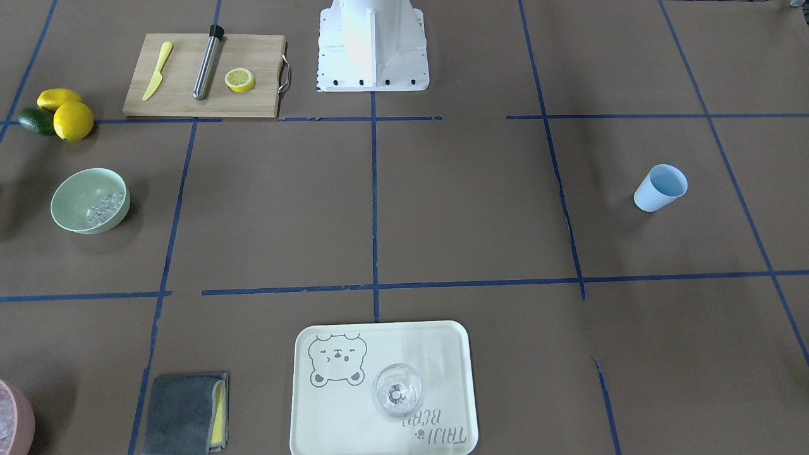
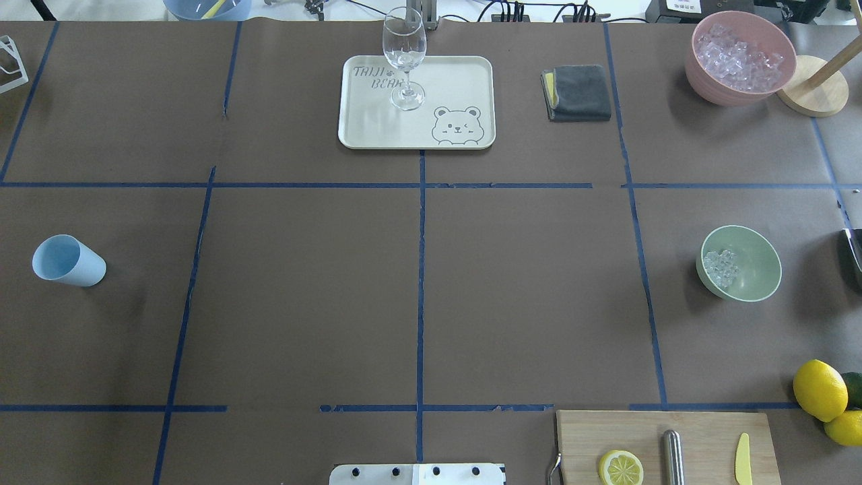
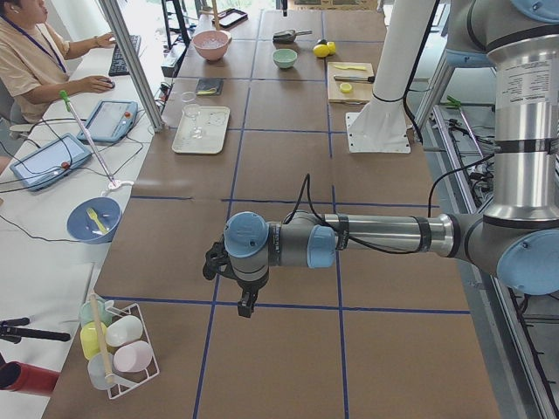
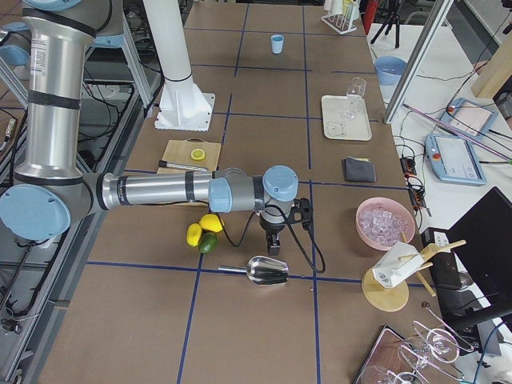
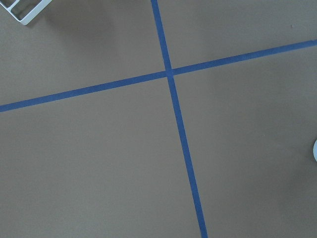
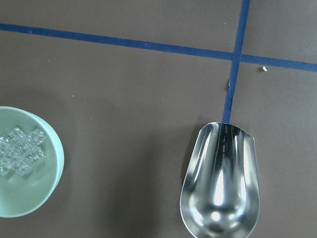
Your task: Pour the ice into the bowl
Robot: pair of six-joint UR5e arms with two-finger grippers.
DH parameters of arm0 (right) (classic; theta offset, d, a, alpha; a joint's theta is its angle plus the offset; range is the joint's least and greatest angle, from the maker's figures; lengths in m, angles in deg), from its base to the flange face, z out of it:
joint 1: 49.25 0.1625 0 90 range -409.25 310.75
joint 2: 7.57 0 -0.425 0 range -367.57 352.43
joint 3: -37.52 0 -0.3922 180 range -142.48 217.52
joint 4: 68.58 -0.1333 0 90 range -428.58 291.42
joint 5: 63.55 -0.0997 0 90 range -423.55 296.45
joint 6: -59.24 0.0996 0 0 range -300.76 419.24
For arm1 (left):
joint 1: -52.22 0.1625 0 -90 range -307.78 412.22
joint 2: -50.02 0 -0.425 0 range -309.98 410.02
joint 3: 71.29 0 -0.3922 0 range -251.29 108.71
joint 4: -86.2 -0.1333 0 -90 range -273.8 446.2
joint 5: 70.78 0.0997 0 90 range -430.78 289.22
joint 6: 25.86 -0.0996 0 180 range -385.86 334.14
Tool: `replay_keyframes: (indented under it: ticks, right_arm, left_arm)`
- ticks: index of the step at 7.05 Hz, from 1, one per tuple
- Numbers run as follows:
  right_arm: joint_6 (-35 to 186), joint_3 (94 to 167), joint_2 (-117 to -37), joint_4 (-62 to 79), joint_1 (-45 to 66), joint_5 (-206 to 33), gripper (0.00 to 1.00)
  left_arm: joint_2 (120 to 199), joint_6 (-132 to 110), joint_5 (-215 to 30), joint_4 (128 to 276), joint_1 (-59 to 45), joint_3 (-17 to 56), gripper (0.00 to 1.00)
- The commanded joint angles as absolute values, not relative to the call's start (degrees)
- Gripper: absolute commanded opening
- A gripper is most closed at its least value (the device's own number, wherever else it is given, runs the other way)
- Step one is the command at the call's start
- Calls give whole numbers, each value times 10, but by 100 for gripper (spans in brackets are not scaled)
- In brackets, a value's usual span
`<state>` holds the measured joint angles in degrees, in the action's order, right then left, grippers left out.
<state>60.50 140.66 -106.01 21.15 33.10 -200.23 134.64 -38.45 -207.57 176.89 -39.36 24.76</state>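
brown paper ruled into squares by blue tape covers the long table i am watching from my remote station. the mint-green bowl (image 2: 753, 259) sits upright on the robot's right side of it, and the ice (image 2: 720, 267), a small heap of clear cubes, lies inside against one wall. the right gripper (image 4: 272, 246) hangs over the paper close to the bowl, pointing down; it shows only in the side view, so i cannot tell how its jaws stand. a metal scoop (image 6: 220, 188) lies on the paper near the bowl, apart from it, on the side toward the table's right end. two lemons (image 2: 819, 389) rest on the robot's side of the bowl, with a wooden cutting board (image 2: 663, 438) beyond them. on the bowl's far side from the robot stands a pink tub (image 2: 741, 57) filled with whitish ice. a cream tray (image 2: 417, 138) carrying a stemmed glass (image 2: 404, 54) sits well apart from the bowl, toward the middle of the table's far edge. a light blue cup (image 2: 67, 261) stands far across the table from the bowl. the left gripper (image 3: 247, 305) hovers over bare paper at the end of the table opposite the bowl, and its jaws are wide open.
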Motion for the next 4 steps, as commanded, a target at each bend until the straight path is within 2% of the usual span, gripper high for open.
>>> replay_keyframes:
  ticks: [1, 4]
  right_arm:
    - [605, 1405, -1061, 212, 331, -2001, 100]
    - [603, 1406, -1066, 212, 333, -2000, 100]
  left_arm:
    - [1346, -385, -2076, 1769, -393, 247, 100]
    - [1343, -386, -2075, 1768, -393, 246, 100]
